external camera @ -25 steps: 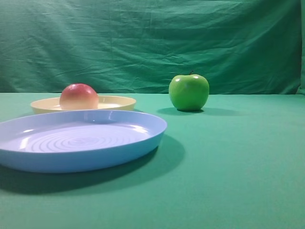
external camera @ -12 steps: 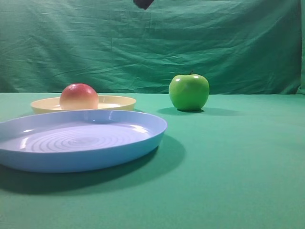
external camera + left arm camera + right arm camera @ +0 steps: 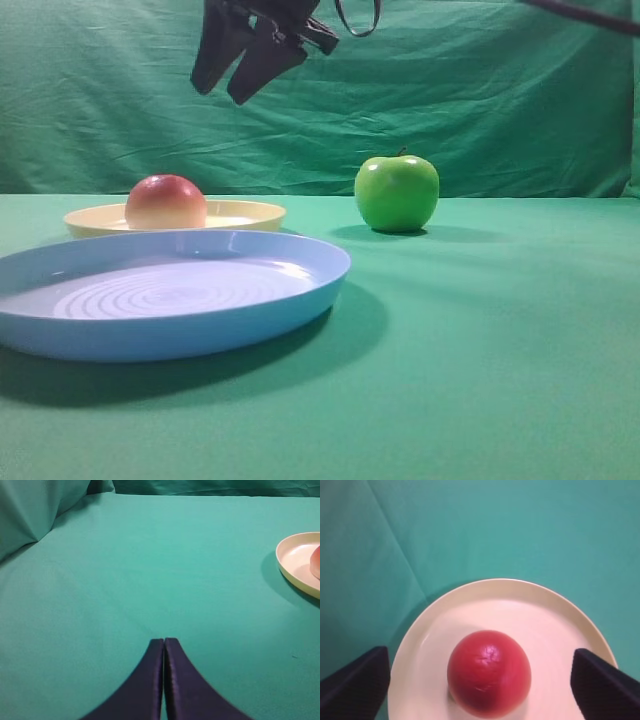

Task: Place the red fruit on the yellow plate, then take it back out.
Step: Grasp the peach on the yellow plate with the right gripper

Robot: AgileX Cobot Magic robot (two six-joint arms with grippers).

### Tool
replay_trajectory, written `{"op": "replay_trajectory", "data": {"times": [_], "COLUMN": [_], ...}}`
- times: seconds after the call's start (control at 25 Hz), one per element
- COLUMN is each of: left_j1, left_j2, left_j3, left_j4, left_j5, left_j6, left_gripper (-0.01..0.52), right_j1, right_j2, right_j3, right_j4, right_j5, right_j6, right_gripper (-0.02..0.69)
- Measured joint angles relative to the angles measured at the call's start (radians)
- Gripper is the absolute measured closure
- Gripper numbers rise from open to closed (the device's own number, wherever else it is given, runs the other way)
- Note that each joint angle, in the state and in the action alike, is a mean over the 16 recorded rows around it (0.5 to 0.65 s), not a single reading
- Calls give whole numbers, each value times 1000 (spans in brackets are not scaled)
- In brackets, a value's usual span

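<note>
A: Where does the red fruit (image 3: 165,202) sit?

B: On the yellow plate (image 3: 245,214), toward its left part in the high view. From the right wrist camera it lies near the middle of the plate, red top facing up, nothing touching it.

A: And the right end effector (image 3: 243,72)?

B: Released. It hangs high above the plate, well clear of the fruit. In the right wrist view its two dark fingers (image 3: 355,682) stand far apart at the lower corners of the picture, with the fruit (image 3: 488,672) and most of the plate (image 3: 560,615) between them and below.

A: The left one?

B: The left end effector (image 3: 164,645) is clenched, its two dark fingertips pressed flat together with nothing between them. It is over bare green cloth on the desk (image 3: 150,570); the plate's rim (image 3: 287,565) shows at the right edge of that view, well apart from it, with a sliver of the fruit (image 3: 316,562).

A: What else is on the desk?

B: A larger light-blue plate (image 3: 300,290) with concentric rings stands in front of the yellow one, overlapping its near rim in the high view; whether they touch I cannot tell. A glossy green apple (image 3: 396,192) stands upright to the right, apart from both plates. A green cloth backdrop (image 3: 500,90) hangs behind.
</note>
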Motion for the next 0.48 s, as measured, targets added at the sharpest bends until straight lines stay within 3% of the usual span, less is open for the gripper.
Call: {"op": "replay_trajectory", "data": {"times": [0.16, 0.48], "left_j1": [0, 0], "left_j2": [0, 0], "left_j3": [0, 0], "left_j4": [0, 0], "left_j5": [0, 0], "left_j6": [0, 0], "left_gripper": [514, 514], "right_j1": [16, 23], "right_j2": [38, 101], "right_j3": [-4, -5], "right_j4": [4, 8], "right_j5": [-42, -94], "right_j6": [-11, -12], "right_gripper": [1, 11]}}
